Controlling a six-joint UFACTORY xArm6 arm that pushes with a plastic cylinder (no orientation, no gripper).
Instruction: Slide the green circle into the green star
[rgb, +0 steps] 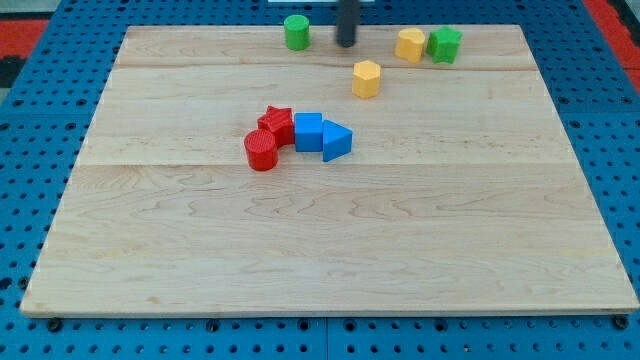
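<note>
The green circle (296, 32) stands near the board's top edge, left of centre. The green star (444, 45) stands near the top right, touching a yellow block (410, 44) on its left. My tip (346, 44) is on the board between them, a short way to the right of the green circle and not touching it. The rod rises out of the view's top.
A yellow hexagon block (367, 78) lies below and right of my tip. Near the board's middle a red star (277, 123), a red circle (261, 150), a blue cube (308, 131) and a blue triangle (336, 141) are clustered. The wooden board (330, 250) lies on a blue pegboard.
</note>
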